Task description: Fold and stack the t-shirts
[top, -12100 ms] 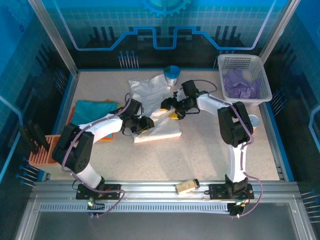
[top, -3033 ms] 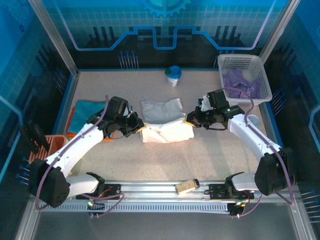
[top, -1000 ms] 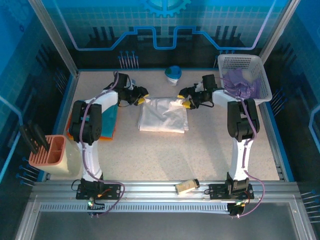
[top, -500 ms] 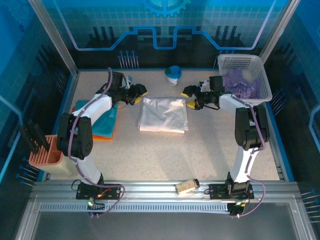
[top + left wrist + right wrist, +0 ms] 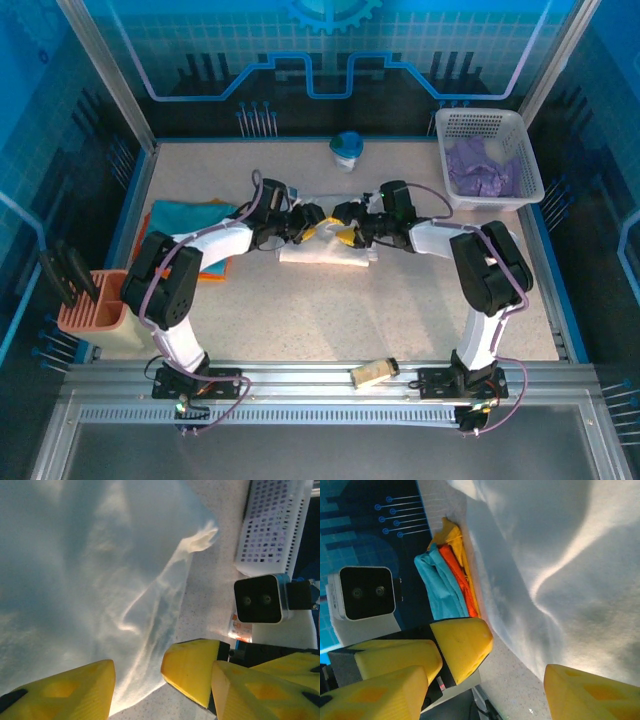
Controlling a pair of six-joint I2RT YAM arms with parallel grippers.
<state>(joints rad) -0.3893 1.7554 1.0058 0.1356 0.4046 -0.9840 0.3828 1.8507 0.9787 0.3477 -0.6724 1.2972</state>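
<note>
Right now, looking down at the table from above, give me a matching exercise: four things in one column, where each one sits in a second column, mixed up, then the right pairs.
Things
1. white t-shirt
2. teal t-shirt
3. pale purple t-shirt
4. blue cup

Places
A. inside the white basket at the far right
B. middle of the table
C. standing alone near the far edge
D. on the left pile, on top of the orange t-shirt

Pairs: 1-B, 2-D, 3-A, 4-C
</note>
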